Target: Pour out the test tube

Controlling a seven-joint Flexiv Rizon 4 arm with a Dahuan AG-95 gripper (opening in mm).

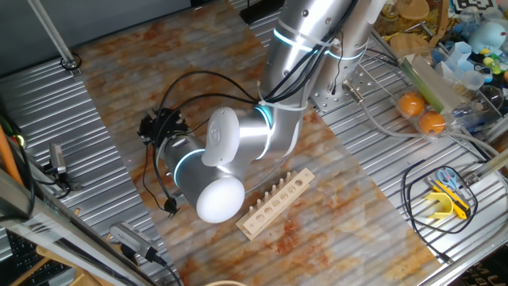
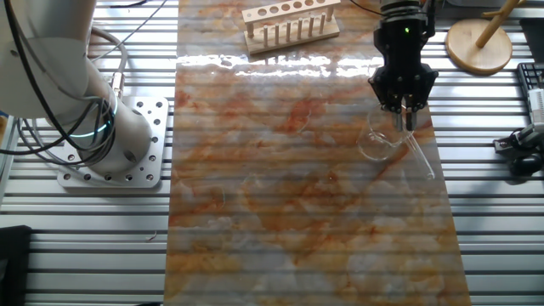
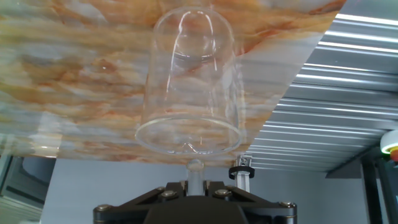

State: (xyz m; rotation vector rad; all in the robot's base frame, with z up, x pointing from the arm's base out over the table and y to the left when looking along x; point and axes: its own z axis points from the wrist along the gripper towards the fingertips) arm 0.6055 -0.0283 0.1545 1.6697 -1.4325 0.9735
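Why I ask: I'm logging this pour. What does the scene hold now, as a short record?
claw: shut on the test tube, close by the beaker
test tube: between the fingers, end towards the beaker's mouth
beaker: clear glass, on the marbled mat
rack: pale wood, on the mat, apart from the claw

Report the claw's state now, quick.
Claw: shut on the test tube, which slants down beside the beaker.

Beaker (image 2: 376, 138) on mat (image 2: 280, 195), under gripper (image 2: 403, 110), rack (image 2: 289, 24) on mat too
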